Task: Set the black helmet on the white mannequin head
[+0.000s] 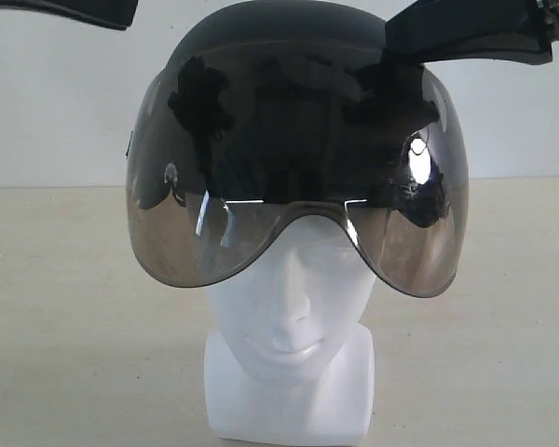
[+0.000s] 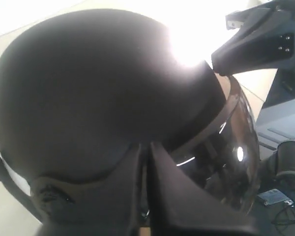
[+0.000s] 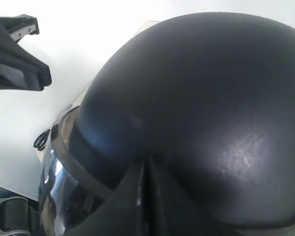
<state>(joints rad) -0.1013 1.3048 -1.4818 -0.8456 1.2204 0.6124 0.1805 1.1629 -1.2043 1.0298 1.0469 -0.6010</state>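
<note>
Overhead, left gripper (image 2: 144, 147) and right gripper (image 3: 145, 162) pinched closed, flanking black helmet (image 1: 261, 47) on white mannequin head (image 1: 289, 307)

Beige tbl (image 1: 65, 326), plain white wall (image 1: 56, 93) behind, bright even light.

A pale beige matte tabletop (image 1: 65, 354) fills the lower part of the exterior view, flat, running back to a straight line where a plain white wall (image 1: 56, 112) begins. Directly on it, close to the camera and about midway across, a smooth white mannequin head (image 1: 289, 326) stands upright on its short blocky neck base (image 1: 289, 414); the base's foot seems to meet the surface just at the frame's edge.
</note>
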